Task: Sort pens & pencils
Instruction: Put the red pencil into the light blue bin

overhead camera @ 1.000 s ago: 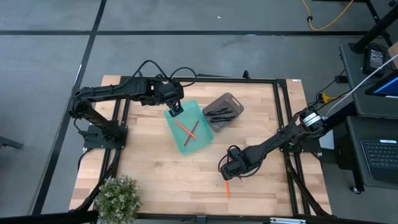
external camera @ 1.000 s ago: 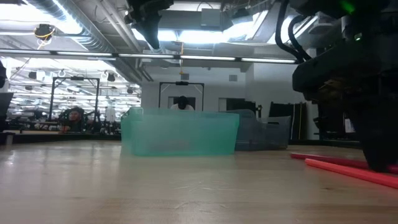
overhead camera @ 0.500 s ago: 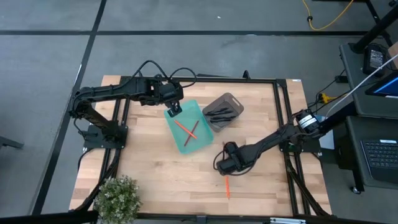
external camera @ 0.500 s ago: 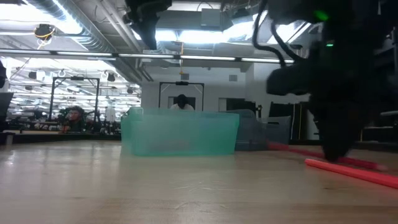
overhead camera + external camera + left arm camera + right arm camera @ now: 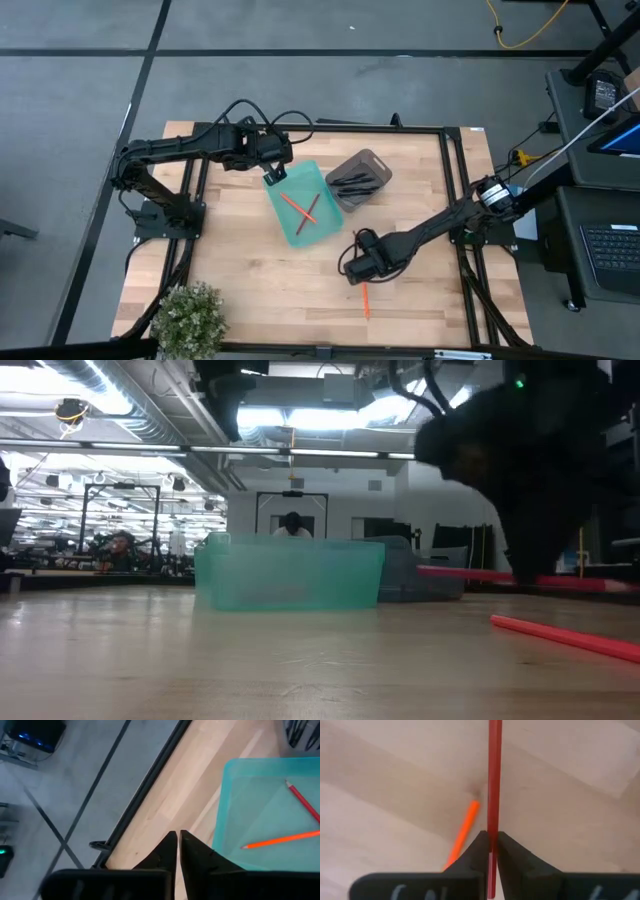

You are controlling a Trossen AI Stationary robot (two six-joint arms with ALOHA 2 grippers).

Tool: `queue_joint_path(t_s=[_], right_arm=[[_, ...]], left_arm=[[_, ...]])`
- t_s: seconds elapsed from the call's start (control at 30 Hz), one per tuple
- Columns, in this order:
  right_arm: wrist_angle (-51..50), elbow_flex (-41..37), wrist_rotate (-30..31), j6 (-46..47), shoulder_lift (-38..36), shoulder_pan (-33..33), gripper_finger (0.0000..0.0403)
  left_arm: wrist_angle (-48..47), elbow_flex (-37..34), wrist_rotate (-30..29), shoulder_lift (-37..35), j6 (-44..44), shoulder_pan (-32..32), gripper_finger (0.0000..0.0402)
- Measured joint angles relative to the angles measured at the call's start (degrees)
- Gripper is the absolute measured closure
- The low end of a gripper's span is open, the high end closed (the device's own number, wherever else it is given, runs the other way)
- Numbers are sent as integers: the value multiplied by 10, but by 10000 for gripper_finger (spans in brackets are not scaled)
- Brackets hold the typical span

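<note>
Right pincer (image 5: 491,851) clamped on a red pencil (image 5: 494,780), now lifted clear of the surface (image 5: 250,280); a second ago it was still down beside the orange pencil (image 5: 365,299), which stays lying there. It has since moved toward the teal bin (image 5: 322,222), which holds two pencils. Pens sit in the grey bin (image 5: 375,163) just beside the teal one. Left pincer (image 5: 178,851) closed, empty, at the teal bin's rim. Judgement: one pencil in transit, one left.

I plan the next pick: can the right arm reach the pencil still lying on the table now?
Probably not yet: the right gripper is shut on one pencil. The loose pencil lies close by on bare table, nothing blocking it.
</note>
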Motion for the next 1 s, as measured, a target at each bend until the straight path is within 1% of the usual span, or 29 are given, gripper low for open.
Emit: queue_joint_path(t_s=[0.1, 0.3, 0.5, 0.63, 0.77, 0.87, 1.0], right_arm=[[-1, 25, -6, 0, -1, -1, 375], [-9, 92, -28, -9, -2, 2, 375], [-24, 163, -20, -52, -2, -15, 375], [-7, 192, -13, -119, 0, -56, 375], [0, 210, -24, -200, 15, -109, 375], [3, 226, -44, -259, 31, -152, 375], [20, 248, -85, -332, 59, -206, 375]], left_arm=[[0, 0, -7, 0, 0, 0, 393], [-14, 0, -45, 0, 0, 0, 400], [-15, 0, -54, 0, 0, 0, 387], [-15, 0, -55, 0, 0, 0, 376], [-17, 0, -55, 0, 1, 0, 366], [-25, 0, -56, 0, 8, 0, 360], [-32, 0, -57, 0, 15, 1, 354]])
